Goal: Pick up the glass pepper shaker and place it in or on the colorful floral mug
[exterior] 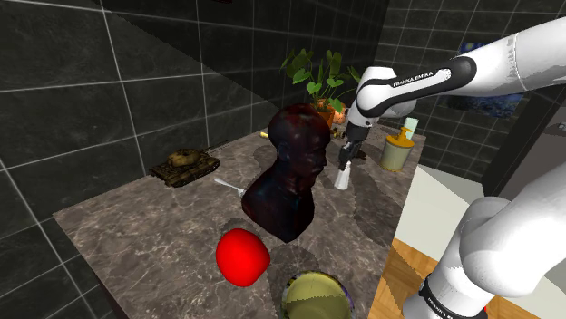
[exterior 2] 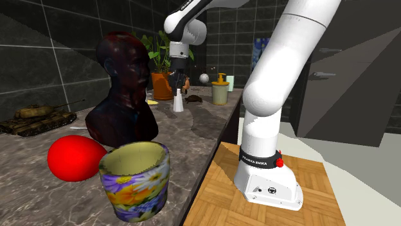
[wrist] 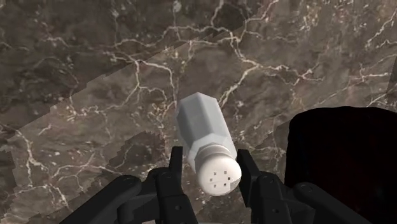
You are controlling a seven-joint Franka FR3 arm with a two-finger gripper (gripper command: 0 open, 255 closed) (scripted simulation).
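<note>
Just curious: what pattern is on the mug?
Orange, yellow and purple flowers on the mug, clearest in the second exterior view.

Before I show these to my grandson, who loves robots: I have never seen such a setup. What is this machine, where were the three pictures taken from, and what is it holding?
This is a white robot arm on a stand, drawn by a simulator. One picture looks down over the marble counter from beside the stand. Another looks from a different side. The third comes from a camera on the hand, looking along its black pincer. On the counter stand a dark bust, a red ball, a toy tank, a potted plant and a floral mug. The pincer's two fingers clasp a white shaker near its holed top. Whether it is lifted off the counter, I cannot tell.
</note>
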